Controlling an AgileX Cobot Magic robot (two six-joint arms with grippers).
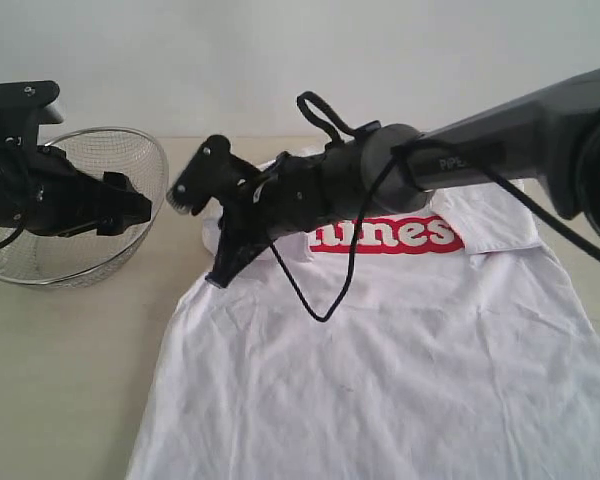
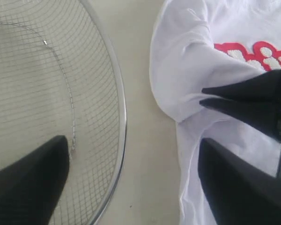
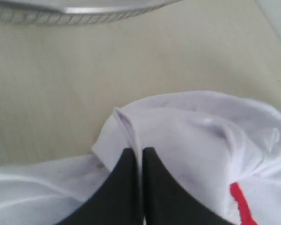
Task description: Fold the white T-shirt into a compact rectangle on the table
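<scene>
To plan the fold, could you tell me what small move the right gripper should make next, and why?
Probably lift a little and draw the sleeve inward over the chest. The right gripper looks shut on the bunched sleeve of the shirt, which lies spread on the table.

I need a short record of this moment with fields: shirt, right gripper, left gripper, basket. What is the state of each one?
shirt: white T-shirt spread on the table, one sleeve already folded in, red lettering facing up
right gripper: right gripper shut on a bunched fold of the shirt near one sleeve
left gripper: left gripper open, holding nothing, above the basket's rim
basket: wire-mesh basket beside the shirt, not touching it
</scene>
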